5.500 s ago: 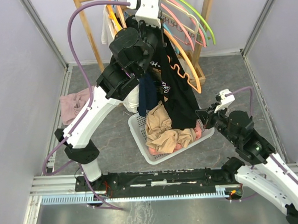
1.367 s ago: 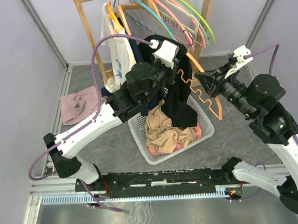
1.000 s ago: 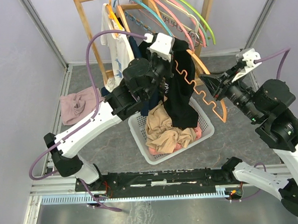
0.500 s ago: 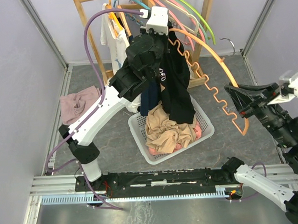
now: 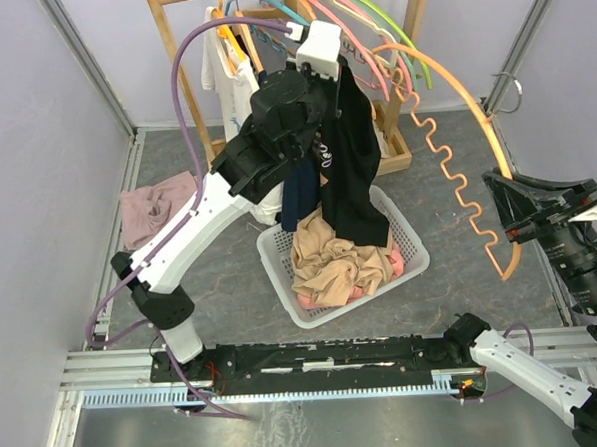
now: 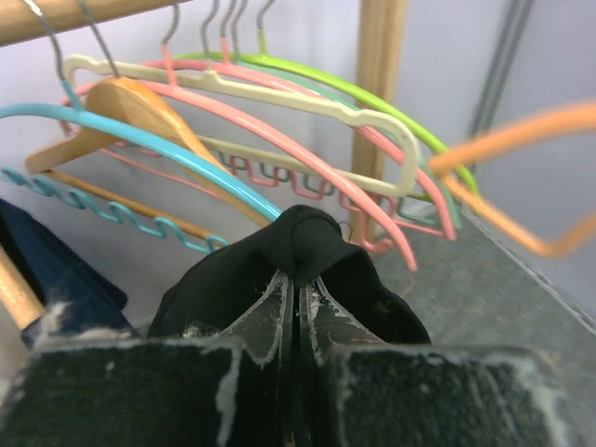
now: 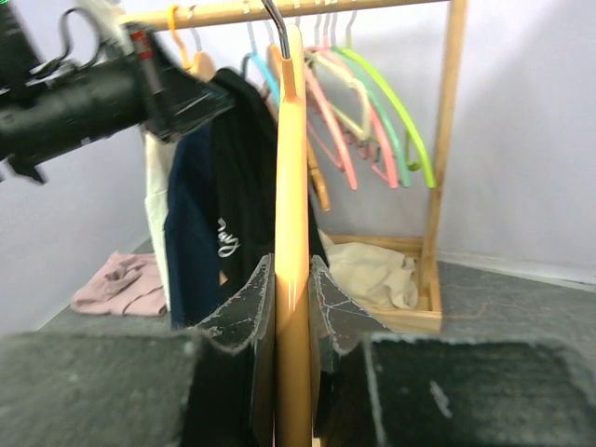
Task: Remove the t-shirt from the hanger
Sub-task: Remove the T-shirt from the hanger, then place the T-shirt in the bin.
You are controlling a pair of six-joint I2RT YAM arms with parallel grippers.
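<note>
The black t-shirt (image 5: 347, 151) hangs from my left gripper (image 5: 322, 64), which is shut on its top fold (image 6: 300, 233) just in front of the rack. Its lower end drapes onto the clothes in the white basket (image 5: 281, 269). My right gripper (image 5: 514, 222) is shut on the orange hanger (image 5: 452, 135), held bare and high at the right, well clear of the shirt. In the right wrist view the hanger (image 7: 291, 233) runs up between the fingers (image 7: 251, 289), with the black t-shirt (image 7: 237, 168) beyond it.
A wooden rack (image 5: 174, 50) at the back carries several coloured hangers (image 5: 389, 33), a white shirt (image 5: 233, 82) and a navy garment (image 5: 297, 189). Tan and pink clothes (image 5: 336, 262) fill the basket. A pink garment (image 5: 150, 209) lies on the floor at left. Walls close both sides.
My right gripper pulled the orange hanger out of the shirt and swung it right and up. My left gripper lowered the shirt a little and kept hold of it.
</note>
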